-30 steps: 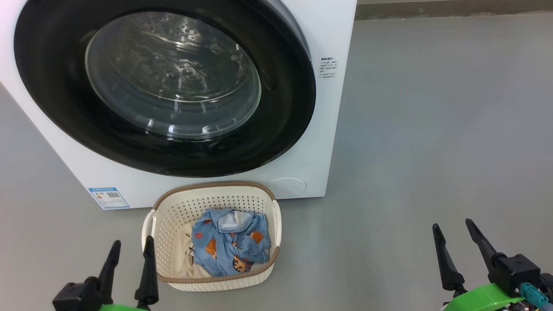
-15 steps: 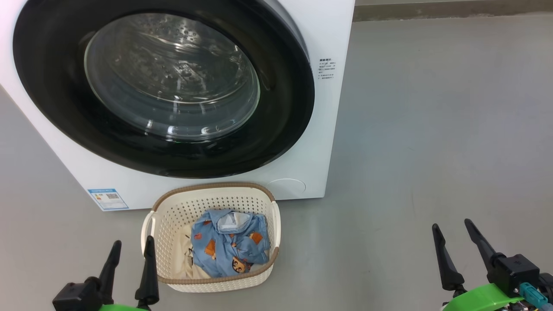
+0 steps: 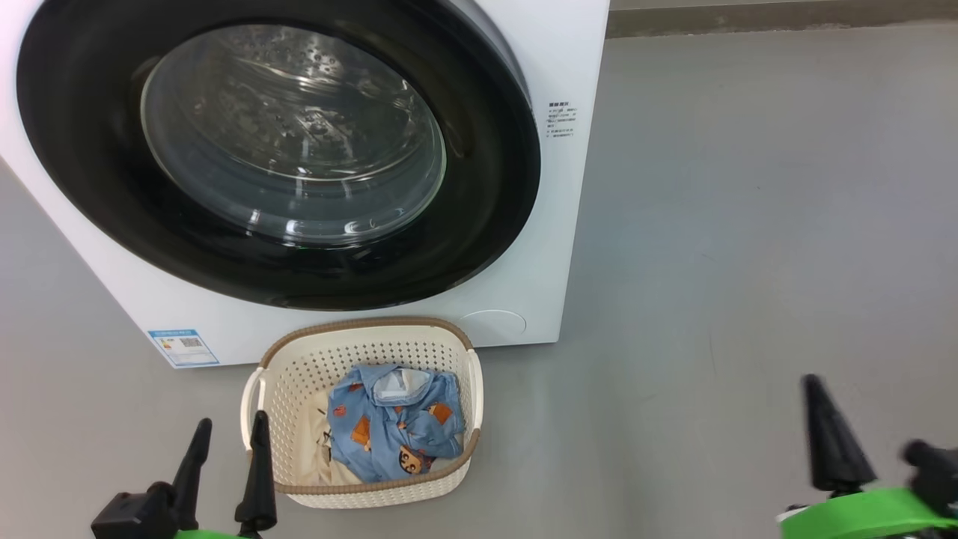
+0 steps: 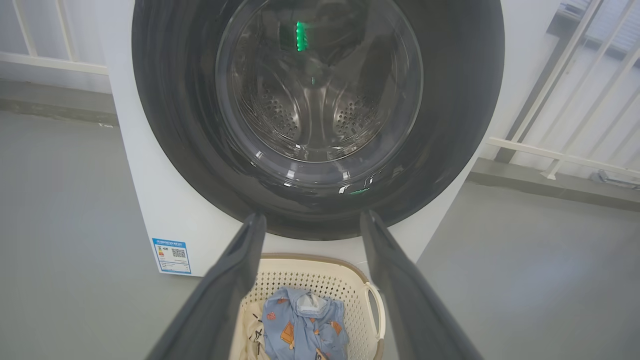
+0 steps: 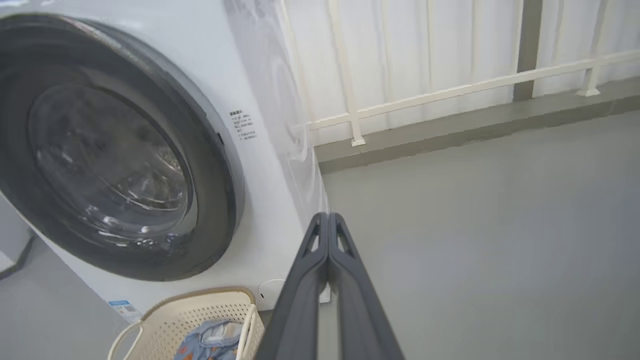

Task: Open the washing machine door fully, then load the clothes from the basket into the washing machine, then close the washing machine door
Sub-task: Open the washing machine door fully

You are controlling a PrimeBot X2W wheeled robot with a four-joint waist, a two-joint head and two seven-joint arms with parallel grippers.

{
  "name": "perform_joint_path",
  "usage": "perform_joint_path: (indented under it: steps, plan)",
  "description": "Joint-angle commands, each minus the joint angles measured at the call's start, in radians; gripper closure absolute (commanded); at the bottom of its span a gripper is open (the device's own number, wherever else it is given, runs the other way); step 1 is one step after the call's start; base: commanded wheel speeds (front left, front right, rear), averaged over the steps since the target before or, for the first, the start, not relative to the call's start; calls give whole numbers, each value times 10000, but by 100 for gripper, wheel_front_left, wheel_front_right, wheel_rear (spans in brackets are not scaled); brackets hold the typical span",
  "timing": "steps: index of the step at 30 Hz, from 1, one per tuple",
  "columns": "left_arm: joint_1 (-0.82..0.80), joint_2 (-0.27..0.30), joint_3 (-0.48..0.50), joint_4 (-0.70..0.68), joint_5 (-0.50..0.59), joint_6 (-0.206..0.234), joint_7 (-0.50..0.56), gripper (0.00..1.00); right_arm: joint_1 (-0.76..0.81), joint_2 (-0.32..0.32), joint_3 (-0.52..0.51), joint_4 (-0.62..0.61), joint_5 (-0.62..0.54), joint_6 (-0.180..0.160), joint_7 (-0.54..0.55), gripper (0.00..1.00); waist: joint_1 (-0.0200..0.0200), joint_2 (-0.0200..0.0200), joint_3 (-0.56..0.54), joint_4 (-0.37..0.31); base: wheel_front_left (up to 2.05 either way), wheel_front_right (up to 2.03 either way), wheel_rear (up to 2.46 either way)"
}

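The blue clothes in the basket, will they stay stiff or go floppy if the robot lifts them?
Probably floppy: the blue clothes lie crumpled in folds in the basket. Likely light, being thin cloth. One pinch may drag the cream garment along, since they lie heaped together.

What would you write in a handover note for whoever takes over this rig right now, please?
The left pincer is open and empty, near the left side of the basket.
The right pincer is shut on nothing, off to the right of the washing machine, above the floor.
The washing machine door is closed. The basket stands on the floor right in front of the machine, with the clothes inside it.
Done: nothing yet.
Left: open the door fully, load the clothes, close the door.
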Motion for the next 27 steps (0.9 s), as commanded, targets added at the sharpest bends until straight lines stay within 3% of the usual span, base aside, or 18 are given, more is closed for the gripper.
perform_joint_path:
  steps: [1, 12, 13, 20, 27]
  plan:
    - [-85, 105, 267, -295, -42, -16, -136, 0, -335, -43, 33, -217, 826, 14, -120, 100, 0, 0, 22, -18, 0, 0, 0]
    - [-130, 132, 139, -356, 1, -16, -136, 0, -786, -164, -1157, 81, 8371, 14, -120, 100, 0, 0, 436, -117, 0, 0, 0]
    - [-130, 132, 139, -356, 1, -16, -136, 0, -786, -164, -1157, 81, 8371, 14, -120, 100, 0, 0, 436, -117, 0, 0, 0]
    - [-271, 207, 35, -497, 39, -16, -136, 0, -1319, -1099, -1346, 285, 11960, 14, 258, 100, 0, 0, 959, -260, 0, 0, 0]
    - [-490, 196, -241, -759, 33, -16, -136, 0, -2464, -1420, -2576, 700, 14072, 14, 2338, 100, 0, 0, 1710, -332, 0, 0, 0]
